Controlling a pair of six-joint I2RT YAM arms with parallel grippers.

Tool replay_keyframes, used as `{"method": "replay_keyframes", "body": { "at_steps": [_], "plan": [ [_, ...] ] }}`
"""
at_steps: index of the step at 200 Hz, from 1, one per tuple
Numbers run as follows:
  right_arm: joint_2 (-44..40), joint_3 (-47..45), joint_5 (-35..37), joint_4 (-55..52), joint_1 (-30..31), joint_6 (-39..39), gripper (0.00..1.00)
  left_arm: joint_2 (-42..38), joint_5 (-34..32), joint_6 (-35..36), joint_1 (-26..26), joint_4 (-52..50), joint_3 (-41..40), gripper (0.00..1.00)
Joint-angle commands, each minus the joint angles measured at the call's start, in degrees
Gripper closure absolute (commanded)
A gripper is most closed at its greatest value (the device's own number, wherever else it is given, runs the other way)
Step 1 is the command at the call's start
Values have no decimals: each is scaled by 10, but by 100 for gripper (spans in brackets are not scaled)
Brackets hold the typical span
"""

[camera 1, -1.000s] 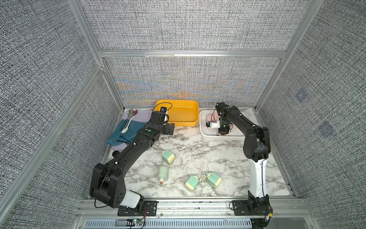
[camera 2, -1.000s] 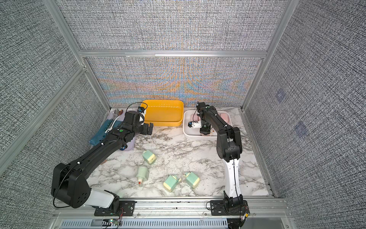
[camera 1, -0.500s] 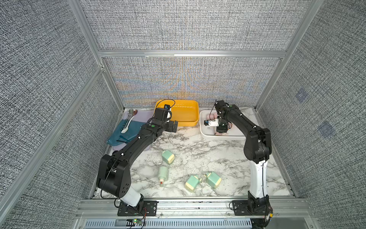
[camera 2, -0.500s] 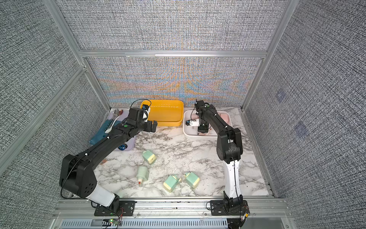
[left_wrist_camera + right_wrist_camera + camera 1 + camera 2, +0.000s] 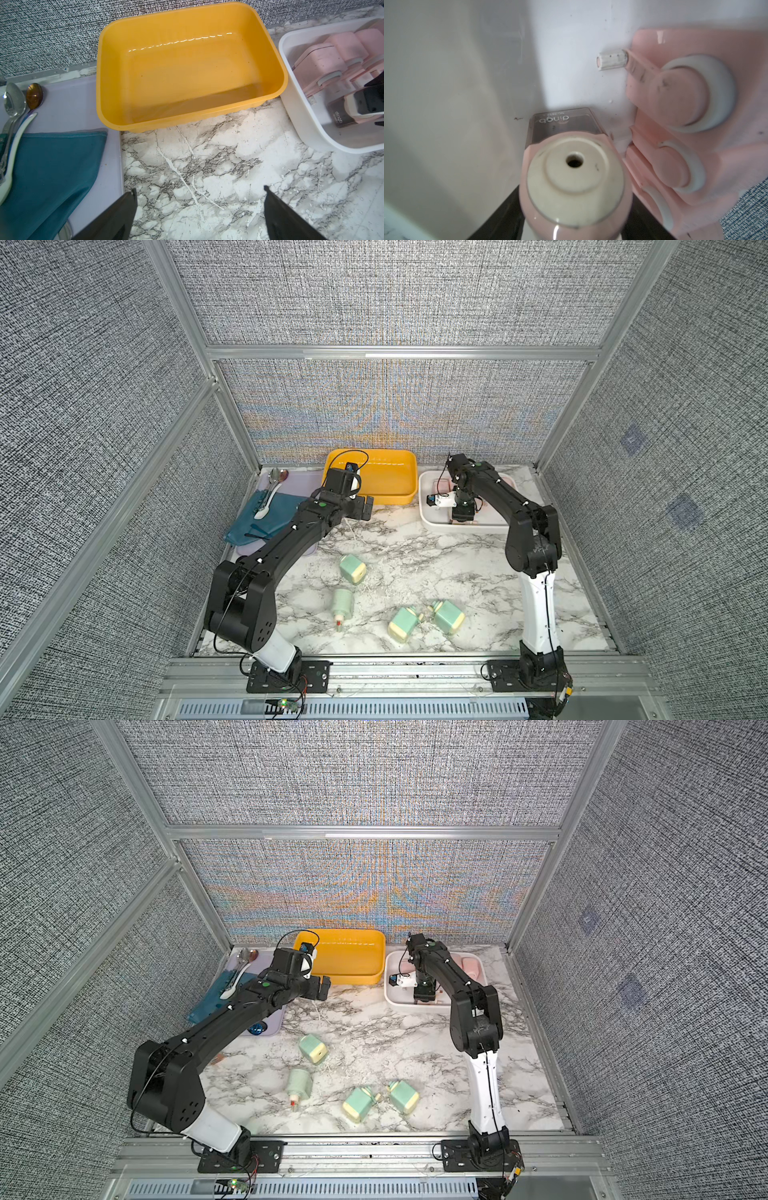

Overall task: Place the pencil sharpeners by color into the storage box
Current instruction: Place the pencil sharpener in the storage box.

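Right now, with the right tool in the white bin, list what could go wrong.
1. The pink sharpener sits between the fingers of the right tool, close beside pink neighbours; lifting could drag or tip it.
2. Four green sharpeners lie on the table; the left arm, swinging back, might knock the nearest.

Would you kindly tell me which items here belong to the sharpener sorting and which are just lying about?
Job: four green sharpeners on the table, pink sharpeners in the white box, empty yellow box.
Lying about: spoons, teal cloth, lavender tray.
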Motion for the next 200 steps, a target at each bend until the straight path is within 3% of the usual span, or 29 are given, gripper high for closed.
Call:
{"method": "replay_keyframes", "body": {
  "at_steps": [1, 53, 98, 100, 103, 105, 130, 157, 200],
  "plan": [
    [-12, 4, -15, -12, 0, 1, 29, 3, 1, -2, 0, 0, 4, 1],
    [-37, 13, -24, -23, 0, -5, 28, 25, 22, -5, 0, -5, 26, 1],
    [-89, 1, -51, -25, 2, 9, 27, 79, 2, -68, 0, 9, 86, 1],
    [-92, 1, -52, -24, 2, 11, 23, 84, 2, -71, 0, 7, 91, 1],
    [-97, 0, -55, -24, 2, 13, 6, 92, 2, -75, 0, 5, 102, 1],
    [-100, 0, -58, -23, 2, 15, 2, 98, 3, -77, 0, 3, 109, 1],
    [-151, -15, -97, 0, 5, 44, 1, 190, -1, -116, -1, -42, 215, 1],
    [-241, -109, -118, 125, 7, 91, 1, 296, -9, -133, -1, -85, 329, 1],
    [-430, -359, -129, 478, 15, 234, 1, 410, 5, -150, -1, -144, 479, 1]
  ]
}}
